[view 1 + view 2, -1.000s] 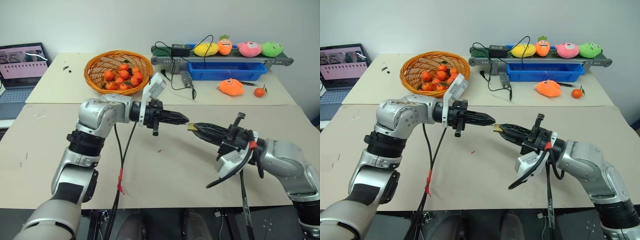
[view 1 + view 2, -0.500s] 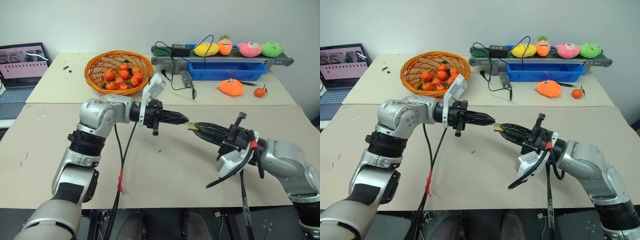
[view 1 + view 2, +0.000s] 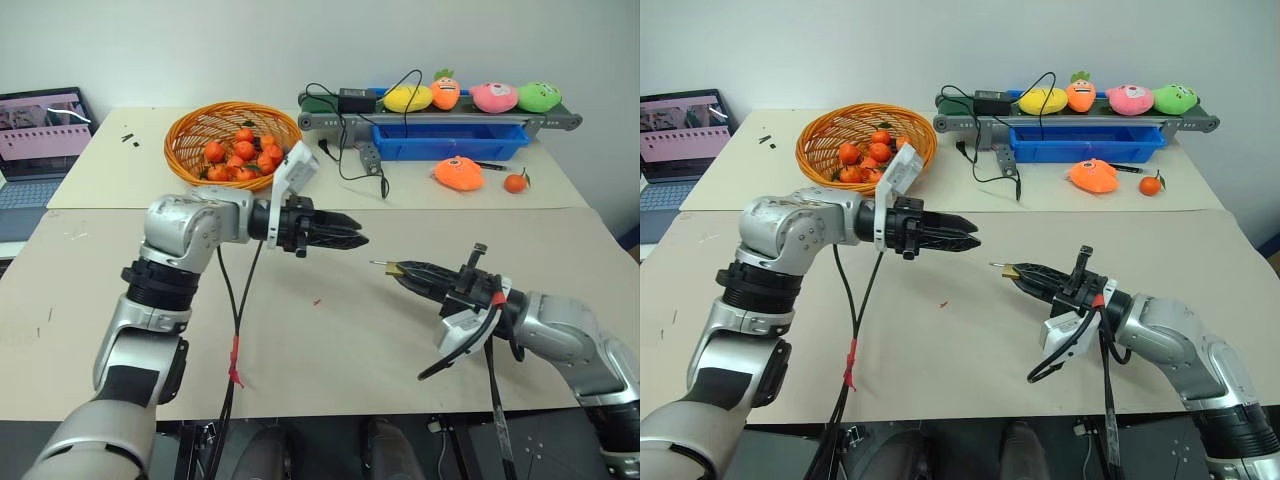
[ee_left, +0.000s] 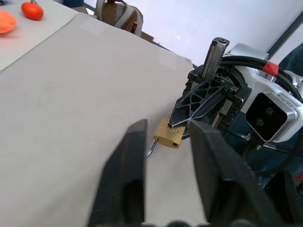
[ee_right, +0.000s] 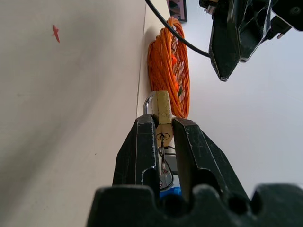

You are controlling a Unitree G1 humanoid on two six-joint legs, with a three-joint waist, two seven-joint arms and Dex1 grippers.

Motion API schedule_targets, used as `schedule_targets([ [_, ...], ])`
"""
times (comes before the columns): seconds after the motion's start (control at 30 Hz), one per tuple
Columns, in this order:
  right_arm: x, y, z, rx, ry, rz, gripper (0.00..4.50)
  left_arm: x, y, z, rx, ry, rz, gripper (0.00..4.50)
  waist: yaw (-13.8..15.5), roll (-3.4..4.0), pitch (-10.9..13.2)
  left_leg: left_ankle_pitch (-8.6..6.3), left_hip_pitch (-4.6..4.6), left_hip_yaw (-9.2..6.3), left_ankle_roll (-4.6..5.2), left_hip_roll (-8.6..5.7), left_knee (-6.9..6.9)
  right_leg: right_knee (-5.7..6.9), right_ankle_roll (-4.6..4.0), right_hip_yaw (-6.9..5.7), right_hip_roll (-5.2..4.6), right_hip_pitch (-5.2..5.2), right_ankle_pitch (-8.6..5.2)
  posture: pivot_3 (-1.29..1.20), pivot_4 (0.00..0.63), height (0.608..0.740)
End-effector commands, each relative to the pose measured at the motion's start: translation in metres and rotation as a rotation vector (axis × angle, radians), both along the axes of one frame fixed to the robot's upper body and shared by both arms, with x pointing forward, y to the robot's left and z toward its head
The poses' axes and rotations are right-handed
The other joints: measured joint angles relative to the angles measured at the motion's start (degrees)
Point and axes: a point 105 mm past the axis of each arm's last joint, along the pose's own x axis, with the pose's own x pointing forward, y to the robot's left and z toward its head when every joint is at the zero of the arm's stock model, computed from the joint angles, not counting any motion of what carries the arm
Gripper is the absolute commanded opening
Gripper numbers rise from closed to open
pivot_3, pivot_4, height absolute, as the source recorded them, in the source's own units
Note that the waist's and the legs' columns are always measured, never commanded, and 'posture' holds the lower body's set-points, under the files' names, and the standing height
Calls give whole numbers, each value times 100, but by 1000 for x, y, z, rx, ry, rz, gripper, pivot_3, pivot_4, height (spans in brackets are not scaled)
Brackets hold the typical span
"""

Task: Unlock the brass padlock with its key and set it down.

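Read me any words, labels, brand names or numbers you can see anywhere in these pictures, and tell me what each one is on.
None can be read.
Laptop screen: shows a picture, any writing too small to read.
Brass padlock: no marking on its body is legible.
Black power adapter: no label is legible.
Blue bin: no writing seen.

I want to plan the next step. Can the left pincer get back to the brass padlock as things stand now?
Probably yes. The left pincer is open and points toward the brass padlock, which the right pincer holds above the table. Nothing lies in the gap between them, though the right pincer's fingers cover part of the padlock.
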Motion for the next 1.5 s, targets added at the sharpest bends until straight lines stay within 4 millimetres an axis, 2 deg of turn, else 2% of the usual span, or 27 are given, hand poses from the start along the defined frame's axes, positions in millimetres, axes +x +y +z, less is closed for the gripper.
schedule_targets([
  [0.03, 1, 8, 11, 32, -45, 42, 124, -3, 12, 15, -24, -48, 2, 3382, 2, 0, 0, 0, 0, -2, 0, 0, 0, 0, 0, 0, 0, 0, 0, 0, 150, 740],
  [0.13, 7, 14, 10, 37, -39, 57, 124, -8, 20, 15, 0, -47, -5, 4457, 3, 0, 0, 1, -1, -4, -1, -1, -1, -1, 0, 0, 0, 0, 0, 0, 150, 740],
  [0.27, 13, 22, 4, 41, -22, 82, 124, -14, 24, 17, 4, -34, -10, 4457, 21, 0, 0, 1, -1, -7, -2, 0, -3, -2, 0, -1, 0, 0, 0, 0, 150, 740],
  [0.43, 19, 34, -20, 39, 43, 115, 124, -18, 27, 20, -2, -28, 12, 4457, 7, 0, 0, 3, -2, -8, -5, -1, -3, -2, 0, -2, 0, 0, 0, 0, 150, 740],
  [0.67, 24, 49, -37, 20, 75, 161, 124, -22, 27, 22, 1, -35, 28, 4457, -22, 1, 0, 10, 4, -8, -17, 0, -13, 0, 0, -1, 0, -2, 0, 0, 150, 740],
  [0.87, 30, 52, -52, -25, 77, 177, 124, -23, 30, 21, 12, -37, 34, 4457, -28, 1, 0, 11, 5, -7, -20, -1, -18, -2, 0, -1, 0, -2, 0, 0, 150, 740],
  [1.17, 35, 56, -63, -73, 85, 196, 124, -24, 26, 21, 4, -35, 25, 4457, -30, 1, 0, 14, 5, -6, -24, -1, -21, -4, 0, -1, 0, -2, 0, 0, 150, 740],
  [1.5, 33, 42, -72, -155, 158, 198, 124, -22, 18, 19, -19, -40, 14, 4457, -33, 1, 0, 15, 5, -2, -26, -2, -22, -4, 0, -2, 0, -2, 0, 0, 150, 740],
])
